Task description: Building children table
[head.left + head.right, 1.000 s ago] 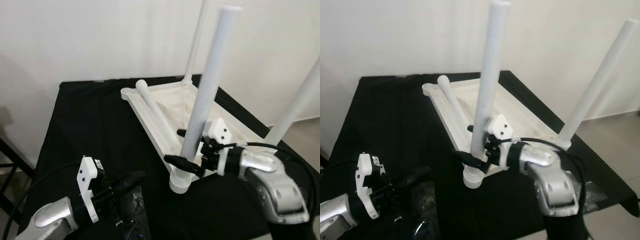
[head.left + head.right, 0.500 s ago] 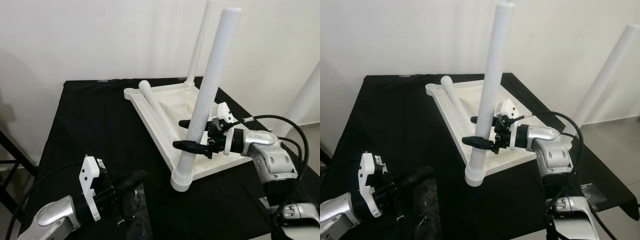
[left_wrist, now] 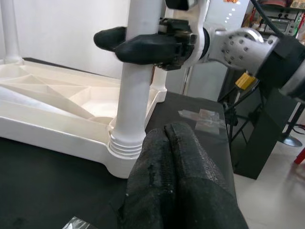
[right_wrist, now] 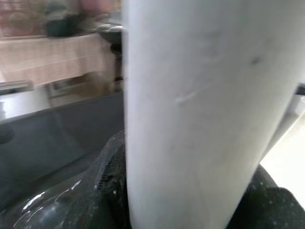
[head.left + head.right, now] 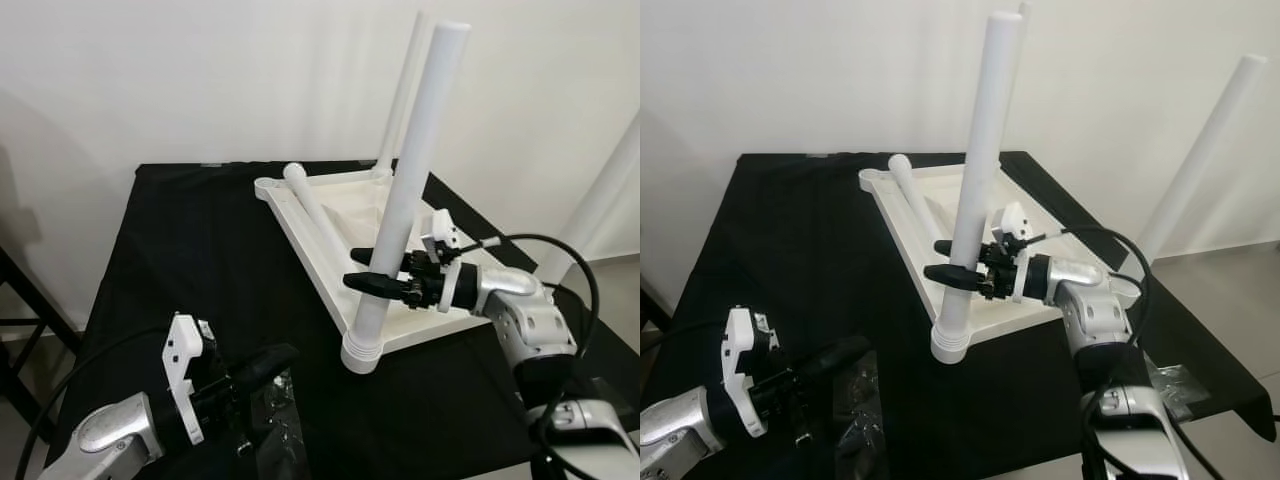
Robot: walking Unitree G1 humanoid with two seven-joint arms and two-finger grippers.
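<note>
Two grippers are showing for me here. I am seeing the right gripper (image 5: 368, 270) reaching across at the near corner of the upturned white tabletop (image 5: 345, 210), its black fingers (image 5: 945, 272) sitting one on each side of the upright white leg (image 5: 405, 190) and clamped against it, a little above the ribbed collar (image 5: 360, 355) where that leg is standing in the corner socket. The tabletop is lying underside up on the black table (image 5: 190, 250), with ribs showing inside it. One loose leg (image 5: 318, 215) is lying flat inside the tabletop along its left edge. Another leg (image 5: 400, 95) is standing at the far corner, and a further one (image 5: 1200, 150) is rising at the right. The left gripper (image 5: 262, 365) is hovering well above the near left part of the black table, fingers pressed together with nothing between them, above a clear plastic bag (image 5: 855, 405) that is lying crumpled there. I am making out no brand, label or readable writing on any of the parts.
</note>
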